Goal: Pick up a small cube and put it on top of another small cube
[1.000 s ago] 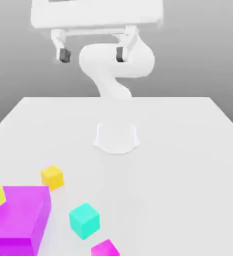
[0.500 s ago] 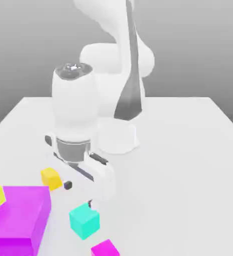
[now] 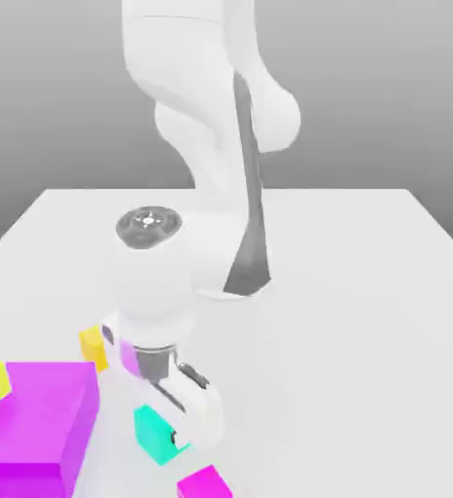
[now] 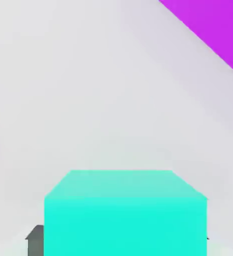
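The teal cube [image 4: 124, 212] looks smooth, matt plastic. The table [image 3: 366, 321] is plain matt white. The arm [image 3: 201, 126] has a soft satin sheen.

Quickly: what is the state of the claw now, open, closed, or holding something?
Claw: fingers on either side of the teal cube, which is on the table; whether it is open or closed on the cube cannot be told.

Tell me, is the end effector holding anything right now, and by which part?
Cannot be told. The end effector is down at the teal cube, which sits on the table, but no closed hold on it is visible.
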Motion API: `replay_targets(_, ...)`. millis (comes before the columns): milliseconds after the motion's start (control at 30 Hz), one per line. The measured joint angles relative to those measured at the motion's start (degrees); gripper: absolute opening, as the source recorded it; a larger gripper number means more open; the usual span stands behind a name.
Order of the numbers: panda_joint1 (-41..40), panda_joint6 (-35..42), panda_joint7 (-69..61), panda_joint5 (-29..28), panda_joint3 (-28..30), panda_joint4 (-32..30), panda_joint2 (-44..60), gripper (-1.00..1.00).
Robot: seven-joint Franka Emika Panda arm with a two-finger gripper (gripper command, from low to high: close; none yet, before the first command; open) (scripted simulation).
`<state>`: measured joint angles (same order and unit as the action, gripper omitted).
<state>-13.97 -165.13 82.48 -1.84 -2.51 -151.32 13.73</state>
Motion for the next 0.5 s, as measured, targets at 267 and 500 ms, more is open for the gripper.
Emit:
replay_targets(267,-8.36,8.43,6.98,-2.38,4.3,-8.0,-16.31,-1.0)
replay_targets(500,-18.31,12.59,15.84,-3.59,8.94,-18.27,-30.88,-1.0)
